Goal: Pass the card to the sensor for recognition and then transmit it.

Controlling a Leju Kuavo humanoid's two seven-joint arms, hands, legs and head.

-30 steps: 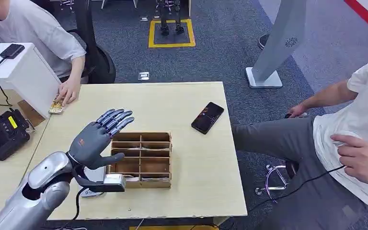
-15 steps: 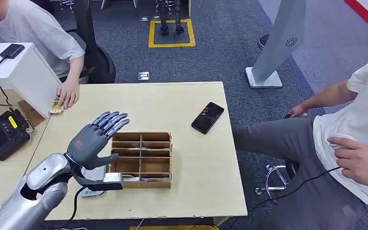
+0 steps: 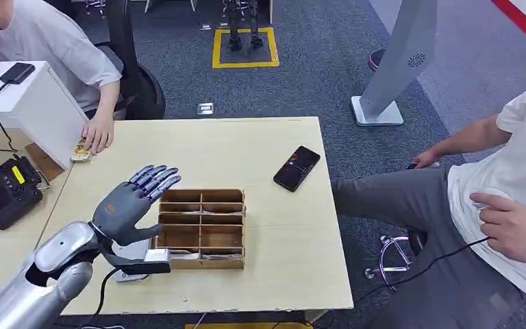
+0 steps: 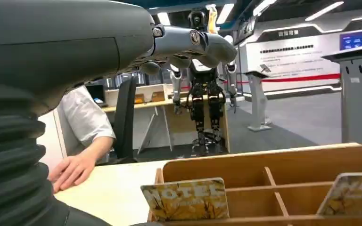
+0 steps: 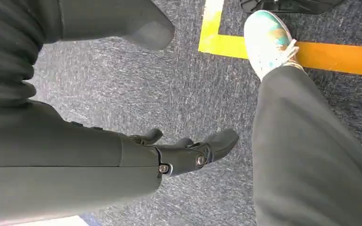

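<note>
My left hand (image 3: 131, 202) hovers open, fingers spread and holding nothing, just left of the wooden divided box (image 3: 203, 227). In the left wrist view its fingers (image 4: 188, 44) reach above the box (image 4: 264, 174), where a yellow card marked HOTEL (image 4: 185, 198) stands in the near row and a second card (image 4: 351, 194) beside it. A white corded device (image 3: 131, 264) lies partly hidden under my left wrist. My right hand (image 5: 188, 150) hangs over the carpet with loosely curled fingers and nothing in it.
A seated person's hand (image 3: 98, 133) rests on a yellow card (image 3: 79, 152) at the table's far left edge, beside a white box (image 3: 38, 103). A black phone (image 3: 296, 168) lies at the table's right. A black device (image 3: 3, 192) sits on the left table. Another person (image 3: 507, 205) sits at the right.
My left hand has drawn back slightly toward me and to the left, staying open. The card under the person's hand and the box have not moved.
</note>
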